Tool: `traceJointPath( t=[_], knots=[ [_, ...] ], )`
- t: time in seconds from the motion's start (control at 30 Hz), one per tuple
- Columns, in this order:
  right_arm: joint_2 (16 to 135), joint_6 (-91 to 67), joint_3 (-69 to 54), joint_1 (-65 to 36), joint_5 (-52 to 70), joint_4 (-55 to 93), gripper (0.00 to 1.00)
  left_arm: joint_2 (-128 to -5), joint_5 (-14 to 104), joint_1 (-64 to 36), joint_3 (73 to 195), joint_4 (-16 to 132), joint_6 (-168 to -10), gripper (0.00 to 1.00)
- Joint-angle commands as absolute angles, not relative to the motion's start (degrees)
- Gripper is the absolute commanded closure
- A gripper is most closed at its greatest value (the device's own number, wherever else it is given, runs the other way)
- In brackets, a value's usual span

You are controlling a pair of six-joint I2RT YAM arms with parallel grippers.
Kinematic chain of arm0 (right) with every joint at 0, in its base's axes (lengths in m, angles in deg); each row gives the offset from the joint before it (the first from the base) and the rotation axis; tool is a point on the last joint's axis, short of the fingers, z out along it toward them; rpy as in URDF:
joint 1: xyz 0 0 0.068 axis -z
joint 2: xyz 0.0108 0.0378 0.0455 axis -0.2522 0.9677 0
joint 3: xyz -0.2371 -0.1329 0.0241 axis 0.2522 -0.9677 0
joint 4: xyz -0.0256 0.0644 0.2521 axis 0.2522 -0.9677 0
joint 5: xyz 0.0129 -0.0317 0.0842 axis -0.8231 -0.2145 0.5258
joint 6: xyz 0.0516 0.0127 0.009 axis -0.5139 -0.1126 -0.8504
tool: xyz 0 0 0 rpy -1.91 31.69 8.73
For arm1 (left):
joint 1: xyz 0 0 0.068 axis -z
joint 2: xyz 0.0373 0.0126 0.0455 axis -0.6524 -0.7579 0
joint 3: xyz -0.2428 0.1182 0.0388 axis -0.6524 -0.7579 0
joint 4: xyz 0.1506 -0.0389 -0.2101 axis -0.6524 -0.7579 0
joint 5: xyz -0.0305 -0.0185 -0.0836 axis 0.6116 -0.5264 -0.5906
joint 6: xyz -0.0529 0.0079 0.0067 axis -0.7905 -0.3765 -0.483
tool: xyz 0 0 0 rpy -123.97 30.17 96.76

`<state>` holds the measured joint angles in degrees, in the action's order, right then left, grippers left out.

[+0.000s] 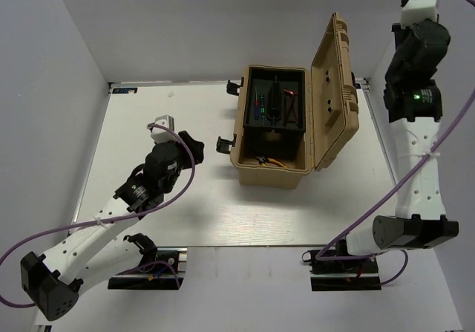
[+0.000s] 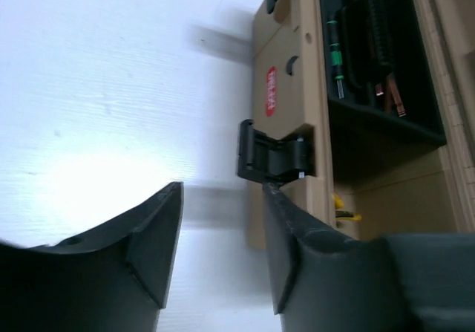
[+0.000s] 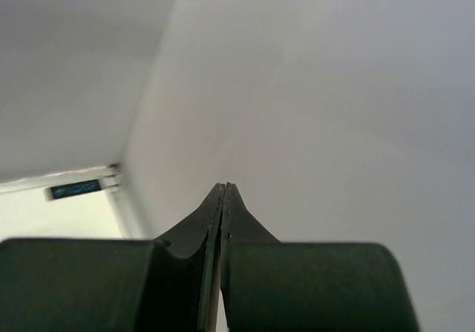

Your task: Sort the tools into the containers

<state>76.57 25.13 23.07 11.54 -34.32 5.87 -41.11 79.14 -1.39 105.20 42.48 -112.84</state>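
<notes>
The tan toolbox [image 1: 271, 165] stands open in the middle of the table, its lid [image 1: 334, 87] up on the right. Its black inner tray [image 1: 256, 79] holds a thin screwdriver [image 1: 260, 103] and reddish-brown bent rods [image 1: 292, 105]. Yellow-handled pliers [image 1: 269, 161] lie in the box bottom below the tray. My left gripper [image 1: 191, 143] is open and empty, just left of the box; in the left wrist view [image 2: 223, 191] it points at the black side latch [image 2: 271, 154]. My right gripper [image 3: 225, 187] is shut and empty, raised high by the right wall.
A second black latch [image 1: 236, 88] sticks out at the box's far left corner. The right arm [image 1: 415, 102] stands tall along the right wall. The table's edges and grey walls enclose the white surface [image 1: 148, 109].
</notes>
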Motion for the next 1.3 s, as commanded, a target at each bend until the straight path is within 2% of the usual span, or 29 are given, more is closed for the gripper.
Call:
traceJointPath(
  t=[0.0, 0.03, 0.1, 0.13, 0.2, 0.23, 0.33, 0.53, 0.6, 0.83, 0.97, 1.07, 1.17, 1.27],
  knots=[
    [75.0, 17.5, 24.4, 13.8, -16.3, -11.2, 1.00, -41.9, 82.1, -1.5, 106.6, 42.4, -110.0, 0.46],
    [74.3, 16.5, 22.6, 14.0, -7.3, -13.0, 1.00, -41.9, 83.5, -1.5, 106.6, 42.4, -110.0, 0.60],
    [75.5, 13.9, 21.4, 16.0, -1.2, -19.6, 1.00, -43.8, 85.0, -2.0, 106.0, 44.1, -109.4, 0.63],
    [76.0, 13.1, 21.4, 16.3, 6.3, -22.3, 1.00, -44.4, 86.2, -2.0, 106.0, 44.2, -109.4, 0.63],
    [77.5, 11.9, 21.8, 16.9, 12.2, -27.3, 1.00, -46.8, 86.8, -2.6, 106.0, 45.6, -109.4, 0.52],
    [77.9, 11.6, 21.6, 17.0, 17.2, -27.9, 1.00, -47.7, 86.8, -2.6, 106.6, 45.6, -108.9, 0.40],
    [79.7, 10.7, 23.0, 16.9, 23.9, -31.3, 1.00, -51.0, 87.3, -3.2, 107.3, 45.6, -108.9, 0.32],
    [82.2, 7.0, 27.1, 16.7, 41.7, -33.4, 1.00, -53.6, 85.1, -4.2, 106.5, 47.5, -108.9, 0.31],
    [84.0, 5.7, 29.3, 16.6, 50.9, -33.6, 1.00, -53.6, 83.6, -4.2, 105.8, 48.2, -108.9, 0.31],
    [85.6, -10.2, 28.3, 14.8, 69.6, -21.5, 1.00, -53.1, 80.7, -5.3, 103.3, 49.3, -108.9, 0.29],
    [83.8, -15.4, 23.7, 12.6, 71.4, -14.7, 1.00, -52.6, 80.2, -5.8, 102.8, 50.4, -108.9, 0.29],
    [80.6, -15.4, 22.4, 12.4, 68.0, -12.6, 1.00, -54.1, 79.6, -5.8, 102.8, 51.7, -108.9, 0.29],
    [75.9, -12.7, 19.7, 12.4, 55.0, -12.0, 1.00, -56.6, 78.1, -5.8, 103.3, 53.3, -109.4, 0.33],
    [71.7, -10.3, 16.0, 12.5, 46.7, -12.8, 1.00, -60.4, 77.5, -5.8, 104.6, 54.6, -110.0, 0.44]
  ],
)
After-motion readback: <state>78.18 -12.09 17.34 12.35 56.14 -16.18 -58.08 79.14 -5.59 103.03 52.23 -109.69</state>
